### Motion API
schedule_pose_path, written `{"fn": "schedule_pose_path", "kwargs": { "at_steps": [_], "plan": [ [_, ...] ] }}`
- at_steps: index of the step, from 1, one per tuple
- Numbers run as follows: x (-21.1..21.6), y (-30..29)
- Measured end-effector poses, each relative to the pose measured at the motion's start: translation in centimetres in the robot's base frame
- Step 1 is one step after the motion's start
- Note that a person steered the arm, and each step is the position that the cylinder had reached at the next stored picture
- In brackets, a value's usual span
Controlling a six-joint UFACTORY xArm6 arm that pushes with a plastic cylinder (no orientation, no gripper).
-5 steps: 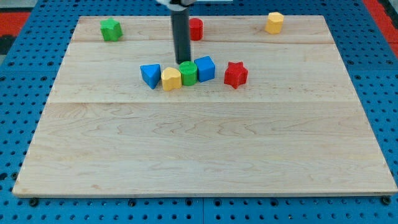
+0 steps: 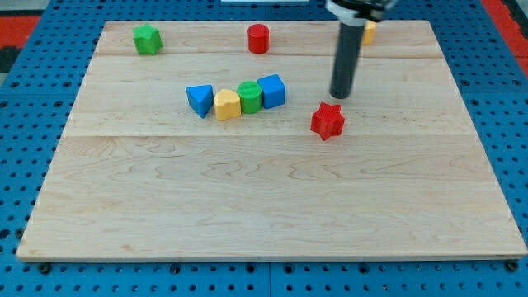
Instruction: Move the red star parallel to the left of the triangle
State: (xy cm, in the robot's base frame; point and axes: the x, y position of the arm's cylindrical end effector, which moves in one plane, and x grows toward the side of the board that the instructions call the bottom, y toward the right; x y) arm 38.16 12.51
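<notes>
My tip (image 2: 340, 96): a plain rod, no claw to open or hold; it stands just above-right of the red star (image 2: 327, 120).
Red star: right of the block row.
Blue triangle (image 2: 199, 99): row's left end.
Next move: I judge a long leftward push around the row.

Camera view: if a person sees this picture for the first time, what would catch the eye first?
First comes the straight dark rod near the view's top right; my tip stands just above the red star-shaped block, slightly to its right. Next is the row near the board's middle: blue triangular block, yellow block, green block and blue cube-like block, packed closely together on the pale wooden board.
</notes>
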Motion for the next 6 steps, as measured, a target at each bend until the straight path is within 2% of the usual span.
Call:
{"fn": "schedule_pose_path", "kwargs": {
  "at_steps": [1,2,3,4,5,6],
  "plan": [
    [3.7,-3.8],
    [3.6,-14.5],
    [5.0,-19.8],
    [7.0,-16.9],
    [8.3,-18.0],
    [10.6,-14.1]
  ]
}}
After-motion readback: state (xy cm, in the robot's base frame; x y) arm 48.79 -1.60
